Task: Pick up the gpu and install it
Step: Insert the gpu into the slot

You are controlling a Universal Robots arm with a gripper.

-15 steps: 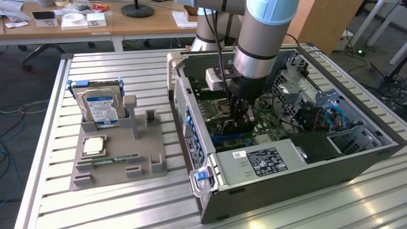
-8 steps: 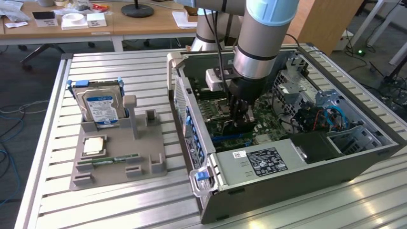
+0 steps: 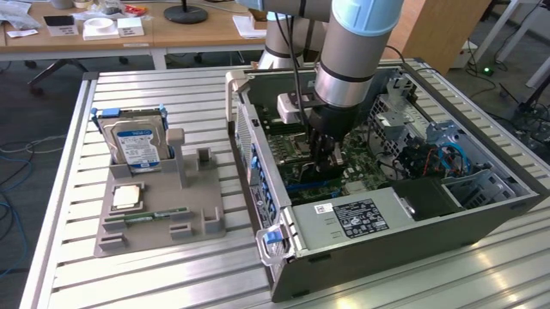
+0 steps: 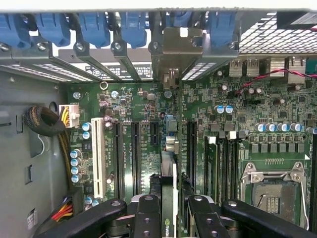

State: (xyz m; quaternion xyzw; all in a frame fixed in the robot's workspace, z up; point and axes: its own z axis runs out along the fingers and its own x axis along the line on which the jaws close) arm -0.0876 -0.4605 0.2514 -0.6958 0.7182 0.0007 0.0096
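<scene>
Gripping the gpu between its fingers, the claw hangs inside the open computer case. In the exterior view, the case sits on the bench at three o'clock from the grey parts holder. The card stands edge-on over the motherboard, parallel to its slots. Its long axis points at the rear wall's blue latches, about nine o'clock in that view.

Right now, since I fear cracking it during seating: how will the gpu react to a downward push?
Probably stiff: the gpu is a thin board, edge-on in the gripper. Likely fragile as a bare thin card, and apt to tilt sideways over the slots.
</scene>
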